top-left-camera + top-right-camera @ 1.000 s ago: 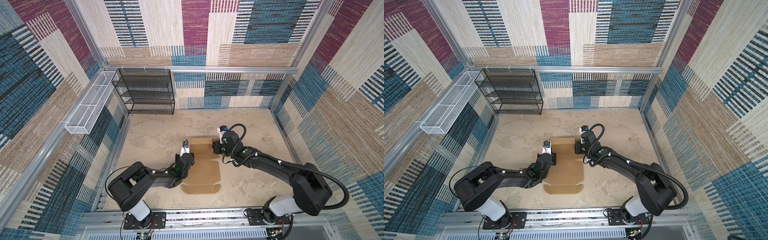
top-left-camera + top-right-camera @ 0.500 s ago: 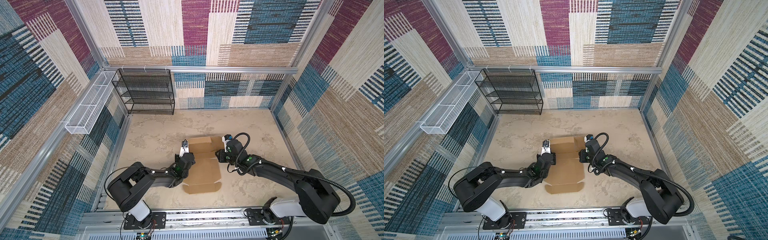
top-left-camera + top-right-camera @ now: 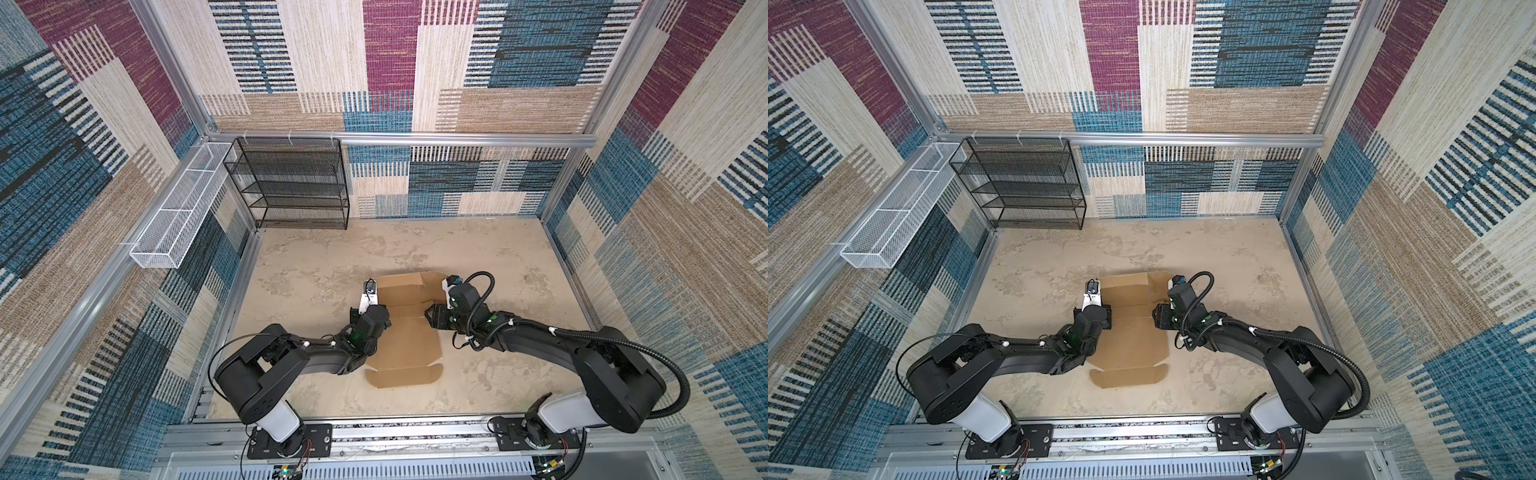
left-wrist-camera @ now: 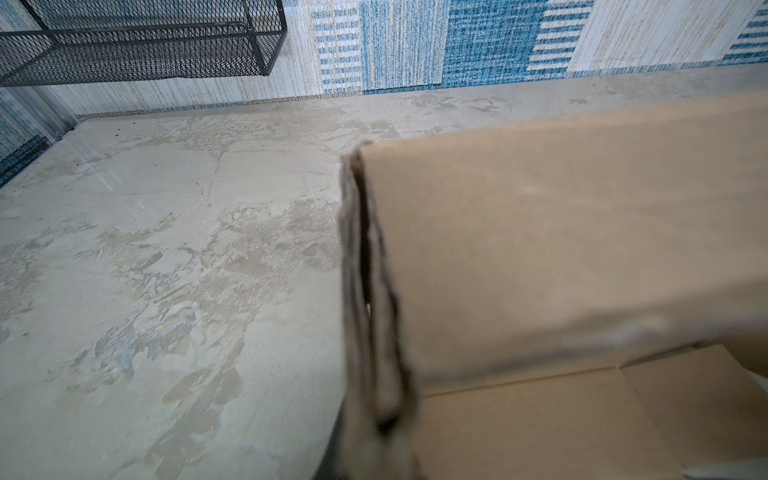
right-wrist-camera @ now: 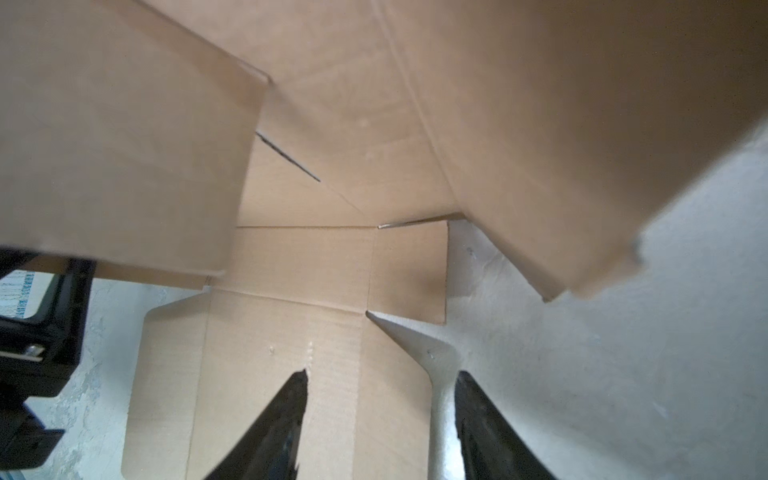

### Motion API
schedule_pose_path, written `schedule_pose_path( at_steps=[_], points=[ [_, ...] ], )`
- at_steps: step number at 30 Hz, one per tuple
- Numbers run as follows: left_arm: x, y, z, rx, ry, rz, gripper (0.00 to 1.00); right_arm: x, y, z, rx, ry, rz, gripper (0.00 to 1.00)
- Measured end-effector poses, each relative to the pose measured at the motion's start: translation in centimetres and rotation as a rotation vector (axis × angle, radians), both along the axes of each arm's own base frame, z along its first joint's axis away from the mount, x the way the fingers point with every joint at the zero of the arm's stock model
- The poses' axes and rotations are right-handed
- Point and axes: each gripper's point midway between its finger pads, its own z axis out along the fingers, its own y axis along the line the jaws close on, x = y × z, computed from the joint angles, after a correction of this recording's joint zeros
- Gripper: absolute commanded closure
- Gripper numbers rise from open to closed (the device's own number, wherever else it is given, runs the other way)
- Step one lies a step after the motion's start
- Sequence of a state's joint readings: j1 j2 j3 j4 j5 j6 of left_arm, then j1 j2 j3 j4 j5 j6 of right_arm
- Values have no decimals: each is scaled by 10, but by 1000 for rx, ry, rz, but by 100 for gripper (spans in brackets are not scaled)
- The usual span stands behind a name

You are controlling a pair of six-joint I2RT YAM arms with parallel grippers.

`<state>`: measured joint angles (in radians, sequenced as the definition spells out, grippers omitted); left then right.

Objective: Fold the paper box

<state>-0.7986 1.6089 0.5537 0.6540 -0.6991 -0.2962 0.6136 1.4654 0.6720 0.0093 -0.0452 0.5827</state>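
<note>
The paper box (image 3: pixel 409 336) is a brown cardboard sheet lying mid-table, partly folded, with its far panel (image 3: pixel 401 286) raised. My left gripper (image 3: pixel 377 311) is at the box's left edge, shut on the doubled left side flap (image 4: pixel 365 270), which runs down into the jaws in the left wrist view. My right gripper (image 3: pixel 432 318) hovers at the box's right edge. In the right wrist view its fingers (image 5: pixel 297 411) stand apart over the flat right flap (image 5: pixel 316 374), and the right gripper (image 5: pixel 383 373) grips nothing.
A black wire shelf (image 3: pixel 291 183) stands at the far left against the back wall. A white wire basket (image 3: pixel 178 220) hangs on the left wall. Patterned walls close in the table on three sides, and a metal rail (image 3: pixel 374 432) runs along the front.
My right gripper has opened, let go of the box's right side and drawn back toward the front. The left arm and its grip have not moved.
</note>
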Motion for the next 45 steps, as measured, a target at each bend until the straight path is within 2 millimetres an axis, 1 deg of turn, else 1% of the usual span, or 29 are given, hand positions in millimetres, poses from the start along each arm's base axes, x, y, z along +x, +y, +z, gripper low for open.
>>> schedule_pose_path(
  at_steps=[10,18,23,26,36,42,45],
  points=[
    [0,-1,-1,-10,3,-2,100,9,6,-12,22,4,-15,38],
    [0,-2,-1,-19,4,-5,100,15,8,-16,32,-8,-30,38],
    [0,-4,-1,-27,6,-12,100,17,9,-24,29,2,-33,38],
    [0,-4,-1,-28,5,-13,100,20,11,-25,29,2,-33,38],
    [-1,-4,-1,-29,5,-13,100,25,21,-13,70,-43,3,40],
    [0,-4,-2,-32,4,-12,100,27,38,2,93,-85,64,41],
    [1,-5,-2,-33,4,-12,100,25,47,3,97,-90,91,41]
  ],
)
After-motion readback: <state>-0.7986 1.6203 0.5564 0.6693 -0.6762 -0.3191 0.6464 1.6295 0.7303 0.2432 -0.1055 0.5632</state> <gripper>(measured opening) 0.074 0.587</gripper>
